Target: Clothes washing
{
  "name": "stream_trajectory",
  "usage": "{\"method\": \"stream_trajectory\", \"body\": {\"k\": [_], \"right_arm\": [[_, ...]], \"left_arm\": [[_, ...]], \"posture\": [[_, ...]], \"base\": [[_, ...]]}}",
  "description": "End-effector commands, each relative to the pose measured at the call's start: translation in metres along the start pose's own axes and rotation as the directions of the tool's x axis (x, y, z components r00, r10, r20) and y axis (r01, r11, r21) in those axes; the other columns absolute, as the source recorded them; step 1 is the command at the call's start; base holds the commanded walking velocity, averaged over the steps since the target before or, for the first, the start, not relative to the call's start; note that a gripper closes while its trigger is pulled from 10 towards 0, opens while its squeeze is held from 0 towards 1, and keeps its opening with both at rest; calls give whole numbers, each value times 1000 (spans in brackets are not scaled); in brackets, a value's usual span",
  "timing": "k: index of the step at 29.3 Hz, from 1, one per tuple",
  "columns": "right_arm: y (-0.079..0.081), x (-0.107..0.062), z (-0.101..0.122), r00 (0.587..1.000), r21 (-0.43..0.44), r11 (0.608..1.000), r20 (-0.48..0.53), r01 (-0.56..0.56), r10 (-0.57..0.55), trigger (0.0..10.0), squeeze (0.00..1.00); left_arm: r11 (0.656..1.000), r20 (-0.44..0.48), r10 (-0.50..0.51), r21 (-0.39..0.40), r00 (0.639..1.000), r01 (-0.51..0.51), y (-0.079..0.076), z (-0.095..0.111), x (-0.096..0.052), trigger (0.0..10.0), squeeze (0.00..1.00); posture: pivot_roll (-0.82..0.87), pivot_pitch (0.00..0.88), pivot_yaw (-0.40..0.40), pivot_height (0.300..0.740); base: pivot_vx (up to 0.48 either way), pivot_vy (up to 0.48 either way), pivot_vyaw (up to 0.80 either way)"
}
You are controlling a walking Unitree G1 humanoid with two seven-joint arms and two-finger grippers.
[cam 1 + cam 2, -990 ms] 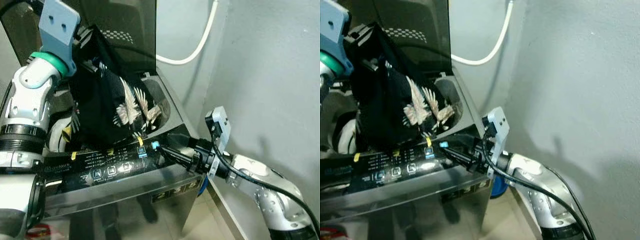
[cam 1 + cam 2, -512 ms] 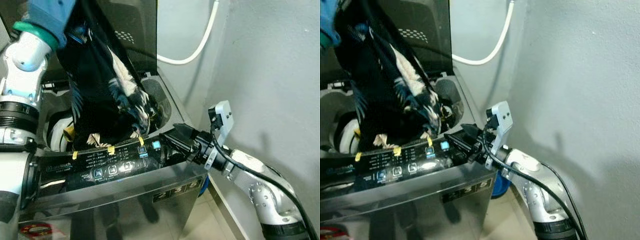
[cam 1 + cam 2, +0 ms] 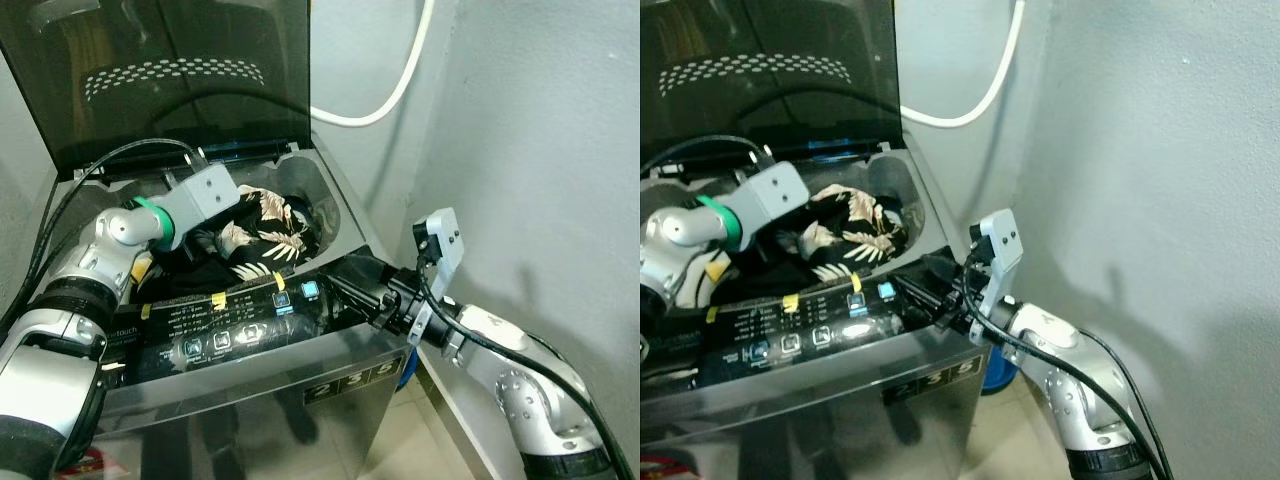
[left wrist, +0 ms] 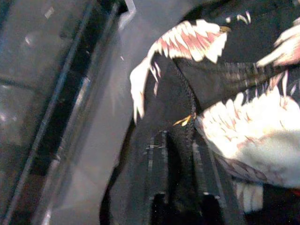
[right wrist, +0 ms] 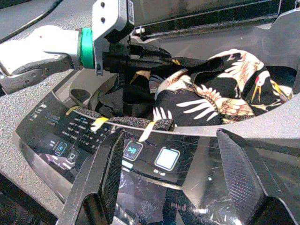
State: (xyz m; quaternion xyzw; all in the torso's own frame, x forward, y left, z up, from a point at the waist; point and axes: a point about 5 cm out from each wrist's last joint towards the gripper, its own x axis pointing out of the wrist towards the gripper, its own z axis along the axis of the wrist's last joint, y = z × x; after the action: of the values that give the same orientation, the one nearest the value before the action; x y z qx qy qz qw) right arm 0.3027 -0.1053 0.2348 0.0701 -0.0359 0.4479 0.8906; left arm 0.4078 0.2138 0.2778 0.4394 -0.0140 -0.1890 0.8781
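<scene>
1. top-loading washing machine [image 3: 250, 385], brushed steel front, dark tinted lid [image 3: 170, 80] raised upright at the back.
2. black garment [image 3: 262, 232] with pale crane-and-feather print, crumpled soft in the tub.
3. left gripper [image 5: 143, 54] down in the tub, fingers pinched together on a fold of the black garment.
4. right gripper [image 5: 171, 173] over the glossy control panel [image 3: 230, 325] at the front right corner; ribbed black fingers spread wide, holding nothing.
5. white hose [image 3: 395, 85] curves along the grey wall.

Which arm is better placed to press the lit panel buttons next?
Probably the right: its open pincer hangs just over the control panel, while the left pincer is in the tub on the black shirt.
</scene>
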Motion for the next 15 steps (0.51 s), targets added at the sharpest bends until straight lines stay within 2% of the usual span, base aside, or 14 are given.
{"method": "stream_trajectory", "body": {"k": [1,2,4,5,6,7,8,9,10,11,12,13,14,15], "right_arm": [[4,-1,-3,1000,-12,1000,-11,-8,8,10000,0],[3,-1,-3,1000,-12,1000,-8,1,-2,10000,0],[3,-1,-3,1000,-12,1000,-8,1,-2,10000,0],[1,-1,-3,1000,-11,1000,0,16,-16,10000,0],[1,-1,-3,1000,-11,1000,0,16,-16,10000,0],[0,0,-2,1000,-11,999,10,30,-30,10000,0],[-2,1,-1,999,-10,999,22,50,-50,10000,0],[-2,1,-1,999,-10,999,22,50,-50,10000,0],[-4,1,0,997,-9,998,30,68,-67,10000,0],[-5,1,0,996,-9,997,35,82,-82,10000,0],[-5,1,0,996,-9,997,35,82,-82,10000,0],[-6,1,0,995,-9,996,37,91,-90,10000,0],[-6,1,0,995,-8,995,39,96,-96,10000,0],[-6,1,0,994,-8,995,39,99,-99,10000,0]], "left_arm": [[1000,-17,17,-13,1000,-17,5,-2,-1,10000,1000],[995,-12,93,-37,996,-93,15,1,-3,10000,1000],[995,-12,93,-37,996,-93,15,1,-3,10000,1000],[977,-8,211,-17,977,-211,29,6,-6,10000,0],[977,-8,211,-17,977,-211,29,6,-6,10000,0],[934,50,356,-18,933,-356,46,16,-11,10000,0],[880,124,475,-28,871,-475,62,28,-18,10000,0],[880,124,475,-28,871,-475,62,28,-18,10000,0],[834,203,550,-80,810,-546,75,42,-25,10000,0],[804,269,592,-146,760,-576,84,54,-31,10000,0],[804,269,592,-146,760,-576,84,54,-31,10000,0],[792,303,609,-185,733,-581,89,61,-35,10000,0],[807,342,590,-249,731,-535,92,69,-36,10000,0],[864,340,493,-296,801,-406,87,71,-29,10000,0]], "posture": [[49,111,87,740],[51,108,87,740],[51,108,87,740],[55,106,88,740],[55,106,88,740],[57,105,91,740],[60,101,93,740],[60,101,93,740],[60,101,95,740],[60,99,99,740],[60,99,99,740],[60,99,99,740],[60,99,103,740],[60,99,106,740]], "base": [[0,0,0],[0,0,0],[0,0,0],[0,0,0],[0,0,0],[0,0,0],[0,0,0],[0,0,0],[0,0,0],[0,0,0],[0,0,0],[0,0,0],[0,0,0],[0,0,0]]}}
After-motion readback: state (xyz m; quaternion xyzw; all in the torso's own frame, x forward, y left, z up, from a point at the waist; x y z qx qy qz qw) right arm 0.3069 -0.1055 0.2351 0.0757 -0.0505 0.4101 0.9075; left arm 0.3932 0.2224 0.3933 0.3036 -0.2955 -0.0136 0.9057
